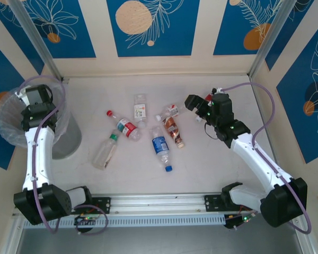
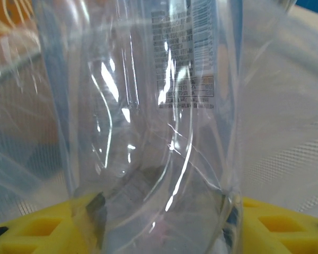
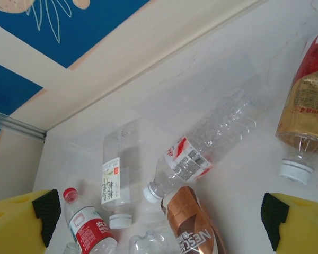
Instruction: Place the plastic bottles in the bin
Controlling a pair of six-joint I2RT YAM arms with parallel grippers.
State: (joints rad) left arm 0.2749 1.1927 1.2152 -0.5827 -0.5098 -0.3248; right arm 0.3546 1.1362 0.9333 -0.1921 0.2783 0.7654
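Pale table point(image 1: 212, 174), blue-and-cream patterned walls point(image 1: 148, 26) behind. The left gripper point(image 2: 159, 233) is over the bin point(image 1: 2, 124) at the table's left edge. A clear bottle point(image 2: 153, 132) stands between its yellow fingers point(image 2: 32, 230), with the crinkled liner point(image 2: 286, 132) behind it. I cannot tell whether the pads press the bottle or stand clear of it. My judgement: this one is at the drop with the bin below, so it needs only a release. The right gripper point(image 1: 200, 106) hangs wide and holds nothing, at the right end of the other bottles point(image 1: 161, 148) lying flat mid-table. Nearest to it is the clear bottle point(image 3: 193, 227) with a red-and-white label, just left of it in the top view, its long axis slanting toward the gripper. The right arm is the closer one. I judge its fingers would have to straddle the bottle across that axis.
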